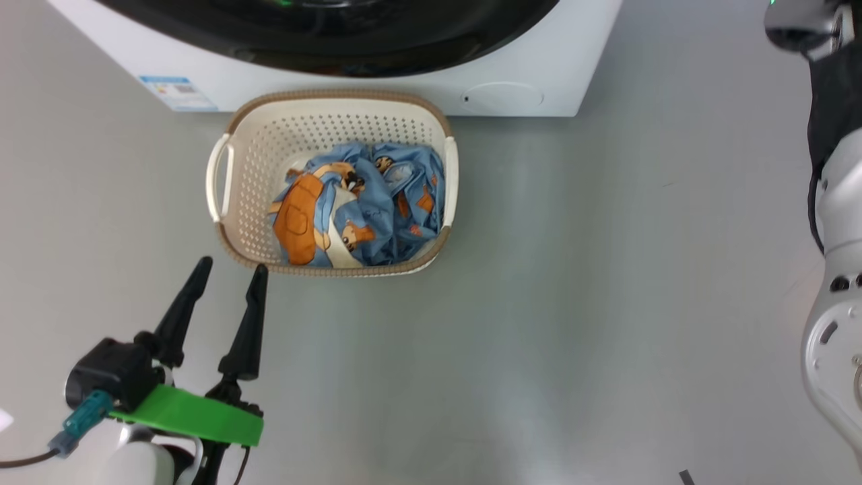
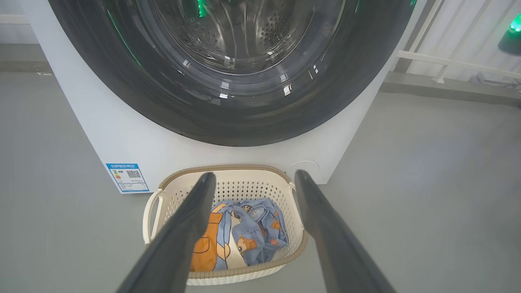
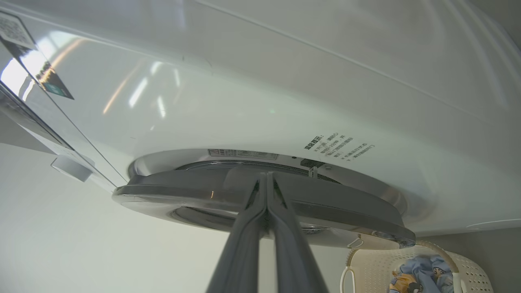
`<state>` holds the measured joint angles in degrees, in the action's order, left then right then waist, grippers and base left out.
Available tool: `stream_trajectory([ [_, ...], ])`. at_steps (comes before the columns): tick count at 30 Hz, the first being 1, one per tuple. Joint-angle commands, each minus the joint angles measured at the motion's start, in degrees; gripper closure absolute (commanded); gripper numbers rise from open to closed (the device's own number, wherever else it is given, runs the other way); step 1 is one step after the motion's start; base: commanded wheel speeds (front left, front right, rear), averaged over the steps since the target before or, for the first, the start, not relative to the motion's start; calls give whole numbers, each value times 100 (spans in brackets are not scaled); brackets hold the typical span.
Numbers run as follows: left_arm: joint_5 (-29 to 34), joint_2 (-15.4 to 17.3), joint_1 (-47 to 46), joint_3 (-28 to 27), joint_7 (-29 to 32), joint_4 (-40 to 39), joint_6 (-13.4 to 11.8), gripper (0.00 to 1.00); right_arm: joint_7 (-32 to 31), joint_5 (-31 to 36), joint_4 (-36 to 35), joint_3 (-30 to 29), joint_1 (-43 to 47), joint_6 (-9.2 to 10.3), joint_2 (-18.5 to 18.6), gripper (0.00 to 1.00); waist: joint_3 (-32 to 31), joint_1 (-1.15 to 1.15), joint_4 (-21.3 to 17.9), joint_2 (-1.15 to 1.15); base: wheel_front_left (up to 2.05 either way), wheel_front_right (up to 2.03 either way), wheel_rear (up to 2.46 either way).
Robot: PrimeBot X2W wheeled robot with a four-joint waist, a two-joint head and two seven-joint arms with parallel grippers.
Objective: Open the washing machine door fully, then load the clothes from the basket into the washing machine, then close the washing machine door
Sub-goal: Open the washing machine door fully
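Observation:
The washing machine (image 1: 417, 84) stands at the top of the head view, and its black-rimmed glass door (image 2: 244, 118) stands ajar in the right wrist view. On the floor in front of it sits the cream basket (image 1: 337, 95) holding the blue and orange clothes (image 1: 363, 209). My left gripper (image 1: 230, 267) hovers open and empty near the basket's front left corner, pointing at the basket (image 2: 228, 167) and the clothes (image 2: 240, 236). My right gripper (image 3: 266, 176) is shut with nothing in it, its tips pointing toward the door's edge (image 3: 325, 199). The pale right arm (image 1: 835, 269) rises along the right edge.
A blue label sticker (image 1: 176, 91) and a round hatch (image 1: 502, 96) mark the machine's lower front. Bare grey floor (image 1: 606, 303) spreads right of the basket. A white railing (image 2: 447, 63) runs behind the machine on the right.

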<state>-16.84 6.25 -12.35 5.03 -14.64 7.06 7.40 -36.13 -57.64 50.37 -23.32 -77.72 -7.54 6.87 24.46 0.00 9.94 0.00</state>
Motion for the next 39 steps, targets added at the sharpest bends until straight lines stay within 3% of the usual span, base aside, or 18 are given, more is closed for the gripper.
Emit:
stream_trajectory([
  [1,-72,116,-174,-142,-36,-133,9,0,35,148,-80,-34,-348,5,-178,100,133,0,114,0,0,0,0],
  [13,-232,8,-460,80,-36,-121,9,0,249,963,366,-251,-1226,5,-353,100,525,0,425,0,0,0,0],
  [30,-350,-156,-616,310,-36,-116,9,0,883,1968,1004,-820,-1654,5,-290,100,657,0,845,0,0,0,0],
  [39,-355,-182,-630,237,-36,-130,9,0,336,2082,1183,-806,-1764,5,-358,100,694,0,866,0,0,0,0],
])
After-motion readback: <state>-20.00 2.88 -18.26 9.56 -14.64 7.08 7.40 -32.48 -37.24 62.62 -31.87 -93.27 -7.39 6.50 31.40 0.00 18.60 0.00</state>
